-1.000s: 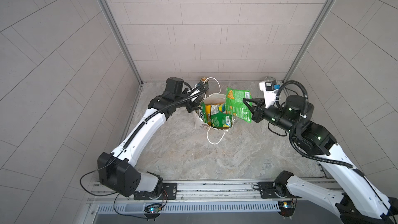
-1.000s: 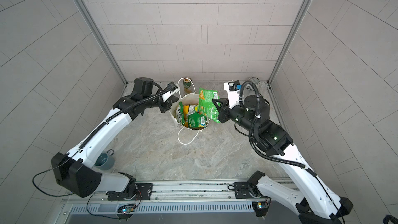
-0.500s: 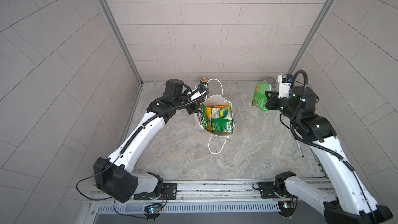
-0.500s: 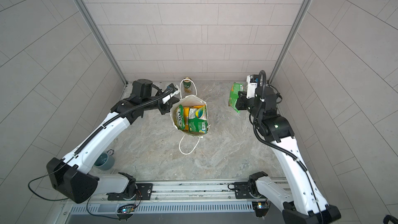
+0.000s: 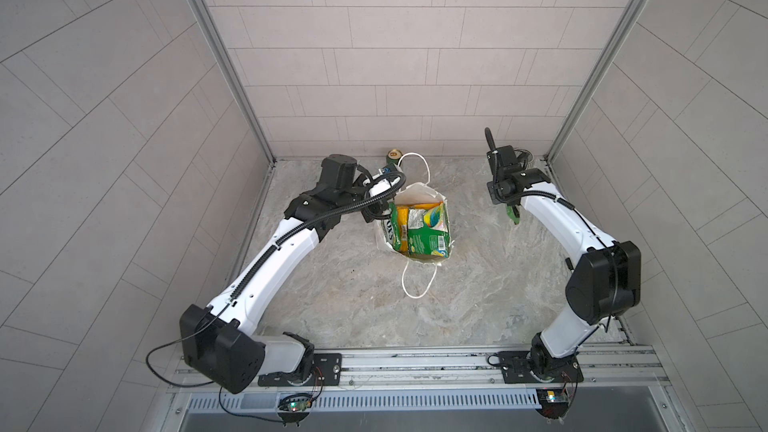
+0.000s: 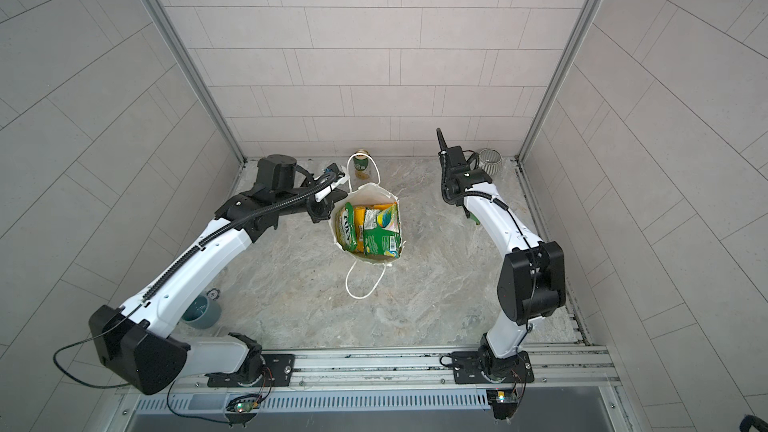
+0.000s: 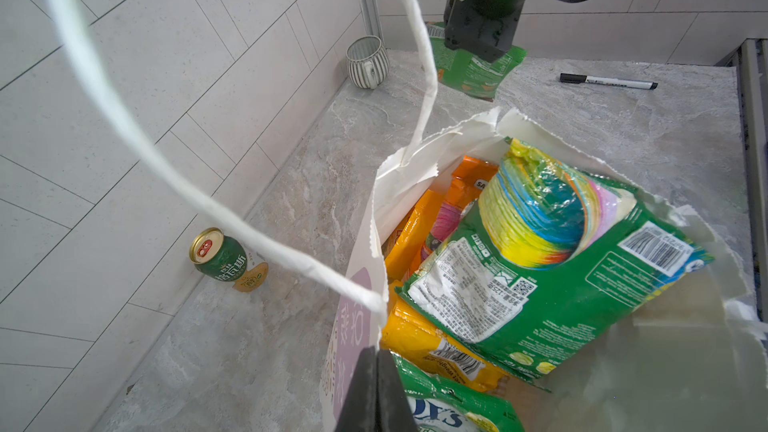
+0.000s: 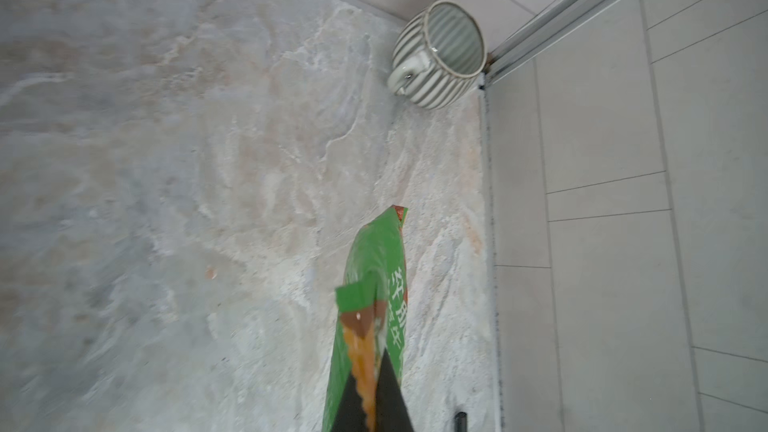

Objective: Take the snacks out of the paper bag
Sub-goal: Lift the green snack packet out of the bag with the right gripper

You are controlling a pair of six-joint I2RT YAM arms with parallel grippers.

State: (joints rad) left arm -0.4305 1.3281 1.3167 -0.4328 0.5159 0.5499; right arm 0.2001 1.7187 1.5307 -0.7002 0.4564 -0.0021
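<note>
Near the mug (image 8: 438,54), right tool (image 8: 370,384) clamps green snack (image 8: 374,259); left tool (image 7: 376,371) clamps paper bag (image 7: 409,178).

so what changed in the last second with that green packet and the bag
The right gripper carried the green packet away from the paper bag, out and down toward the far right corner near the striped mug; it stays shut on it. The left gripper still pinches the bag's rim. The bag's front side and the packets inside shifted toward the front; the can stayed put.

White paper bag (image 5: 415,191) upright, open, snacks (image 5: 428,230) inside; green packet (image 8: 374,259) in right claw (image 8: 370,371).
</note>
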